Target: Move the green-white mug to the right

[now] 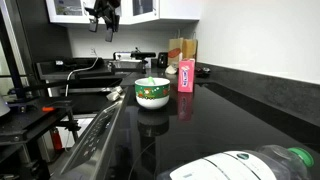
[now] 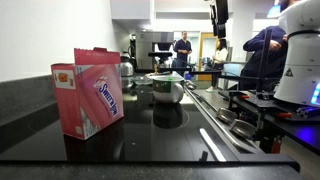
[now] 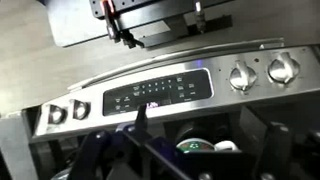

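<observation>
The green-white mug [image 1: 152,94] is a squat white cup with a green rim band. It stands upright on the black glass cooktop [image 1: 215,125]. It also shows in the other exterior view [image 2: 168,88]. The gripper [image 1: 105,17] hangs high above the stove, well above and apart from the mug, and shows at the top of an exterior view [image 2: 218,16]. In the wrist view the open, empty fingers [image 3: 205,125] frame the mug far below [image 3: 193,146], partly hidden by the gripper body.
A pink carton [image 1: 185,76] stands close beside the mug, and is large in the foreground of an exterior view [image 2: 90,90]. A white plastic bottle with a green cap [image 1: 250,165] lies on the counter. The stove control panel with knobs [image 3: 160,95] runs along the front edge. People stand in the background [image 2: 182,48].
</observation>
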Robot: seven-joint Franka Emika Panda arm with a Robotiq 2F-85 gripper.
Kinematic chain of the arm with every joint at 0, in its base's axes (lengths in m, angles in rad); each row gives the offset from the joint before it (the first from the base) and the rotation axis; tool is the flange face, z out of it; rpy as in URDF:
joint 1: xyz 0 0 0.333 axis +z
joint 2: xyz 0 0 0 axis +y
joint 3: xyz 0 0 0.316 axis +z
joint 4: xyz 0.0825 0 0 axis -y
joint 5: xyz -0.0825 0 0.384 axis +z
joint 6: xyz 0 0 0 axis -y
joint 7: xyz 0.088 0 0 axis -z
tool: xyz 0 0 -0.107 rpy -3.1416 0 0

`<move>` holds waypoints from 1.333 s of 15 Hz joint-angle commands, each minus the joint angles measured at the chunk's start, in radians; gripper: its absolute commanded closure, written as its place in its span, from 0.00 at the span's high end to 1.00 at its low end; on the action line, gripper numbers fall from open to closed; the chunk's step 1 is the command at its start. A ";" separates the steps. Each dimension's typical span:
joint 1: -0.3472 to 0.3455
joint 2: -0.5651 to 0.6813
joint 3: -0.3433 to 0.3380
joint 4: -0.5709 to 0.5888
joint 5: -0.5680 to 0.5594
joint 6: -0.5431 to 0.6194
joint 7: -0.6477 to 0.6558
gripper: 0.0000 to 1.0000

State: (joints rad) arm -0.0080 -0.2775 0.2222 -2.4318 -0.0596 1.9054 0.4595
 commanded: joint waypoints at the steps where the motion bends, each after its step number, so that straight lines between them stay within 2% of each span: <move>1: 0.024 0.002 -0.023 0.001 -0.006 -0.001 0.005 1.00; 7: 0.024 0.002 -0.023 0.001 -0.006 -0.001 0.005 1.00; 8: 0.017 0.014 -0.026 0.009 0.013 0.022 0.056 1.00; 10: -0.003 0.048 -0.042 0.020 0.027 0.122 0.132 1.00; 15: -0.027 0.212 -0.123 0.072 0.109 0.420 0.192 1.00; 17: -0.021 0.301 -0.145 0.122 0.150 0.495 0.243 1.00; 20: 0.011 0.424 -0.162 0.216 0.177 0.508 0.317 1.00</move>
State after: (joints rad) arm -0.0351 0.0549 0.0822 -2.3012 0.0962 2.4177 0.6847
